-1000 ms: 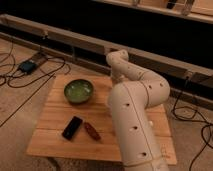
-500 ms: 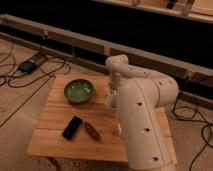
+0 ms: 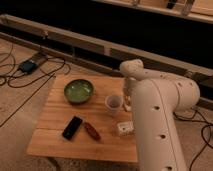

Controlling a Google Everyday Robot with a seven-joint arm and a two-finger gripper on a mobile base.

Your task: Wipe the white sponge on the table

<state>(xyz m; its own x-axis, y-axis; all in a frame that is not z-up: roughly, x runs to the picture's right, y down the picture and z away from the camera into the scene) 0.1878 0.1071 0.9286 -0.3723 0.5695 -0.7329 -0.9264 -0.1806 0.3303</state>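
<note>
- The gripper is down right of the table's middle, just right of the white cup; the bulky white arm covers most of it, so I cannot tell how it is set.
- The white sponge seems to be the small pale patch just under the gripper; whether it is touched or held is hidden.
- The table carries a green bowl toward the far left corner, a black phone and a brown object nearer the front edge, and a white block with dark marks at the front right.
- To wipe well, I judge the pad should be pressed flat and swept over bare planks, steering away from the cup just beside it, which could tip, and from the block.
</note>
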